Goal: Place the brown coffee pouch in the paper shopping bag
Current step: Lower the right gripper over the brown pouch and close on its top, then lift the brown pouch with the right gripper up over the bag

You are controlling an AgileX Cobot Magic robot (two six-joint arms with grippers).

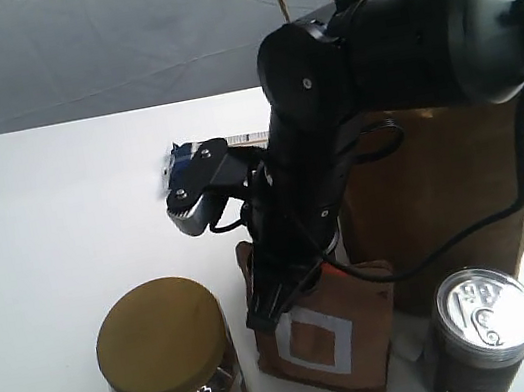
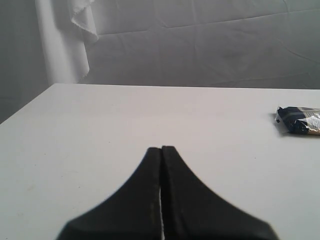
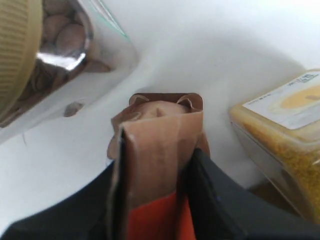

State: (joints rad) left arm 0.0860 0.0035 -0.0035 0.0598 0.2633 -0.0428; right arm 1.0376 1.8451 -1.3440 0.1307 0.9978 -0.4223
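Observation:
The brown coffee pouch [image 1: 320,340] stands at the table's front, between a jar and a can, its grey-white square facing the exterior view. My right gripper [image 1: 281,289] comes down from above and is shut on the pouch's top edge. In the right wrist view the pouch [image 3: 162,131] sits pinched between the two black fingers, its orange-red strip [image 3: 155,220] just at the jaws. The paper shopping bag [image 1: 454,188] stands tall behind and to the right of the pouch. My left gripper [image 2: 161,149] is shut on nothing, well above bare table.
A clear jar with a gold lid [image 1: 169,360] stands left of the pouch, and a ring-pull can [image 1: 481,330] stands to its right. A tub of yellow grains [image 3: 285,127] lies close beside the pouch. A blue-and-white packet [image 2: 300,120] lies further back.

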